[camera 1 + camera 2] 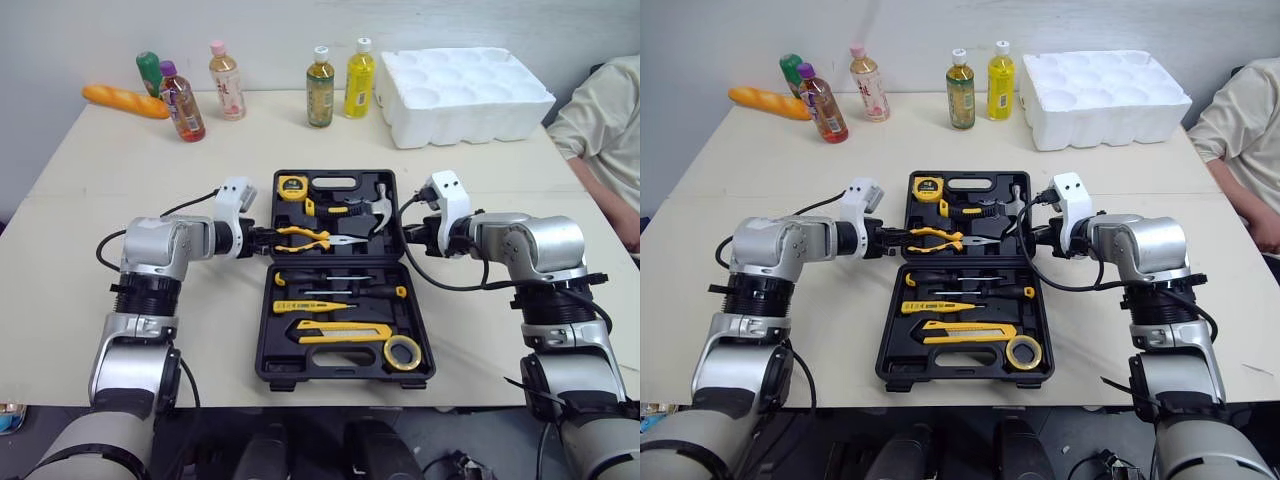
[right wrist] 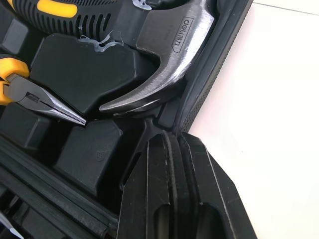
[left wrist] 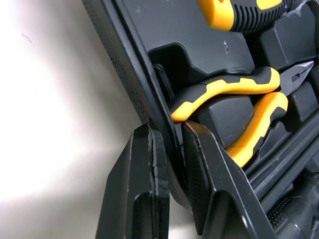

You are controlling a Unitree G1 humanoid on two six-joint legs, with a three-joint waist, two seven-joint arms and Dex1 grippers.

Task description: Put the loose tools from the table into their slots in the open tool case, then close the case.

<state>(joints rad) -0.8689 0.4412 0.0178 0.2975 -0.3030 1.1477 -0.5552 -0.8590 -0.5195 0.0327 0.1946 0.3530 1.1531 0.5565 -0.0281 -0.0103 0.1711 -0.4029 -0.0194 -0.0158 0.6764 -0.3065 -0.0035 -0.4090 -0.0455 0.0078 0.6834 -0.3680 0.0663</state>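
The black tool case (image 1: 262, 330) lies open in the middle of the table. Its far half holds a yellow tape measure (image 1: 292, 187), a hammer (image 1: 375, 208) and yellow-handled pliers (image 1: 305, 238). The near half holds screwdrivers (image 1: 330, 285), a yellow utility knife (image 1: 340, 332) and a tape roll (image 1: 404, 352). My left gripper (image 1: 264, 238) is at the far half's left wall, one finger outside and one inside, shut on that wall (image 3: 149, 94). My right gripper (image 1: 408, 235) is shut on the far half's right wall (image 2: 199, 89), beside the hammer head (image 2: 159, 64).
Several drink bottles (image 1: 320, 88) and a bread loaf (image 1: 125, 100) stand along the table's far edge. A white foam tray (image 1: 465, 92) sits at the far right. A person's sleeve (image 1: 605, 120) shows at the right edge. Bare tabletop lies on both sides of the case.
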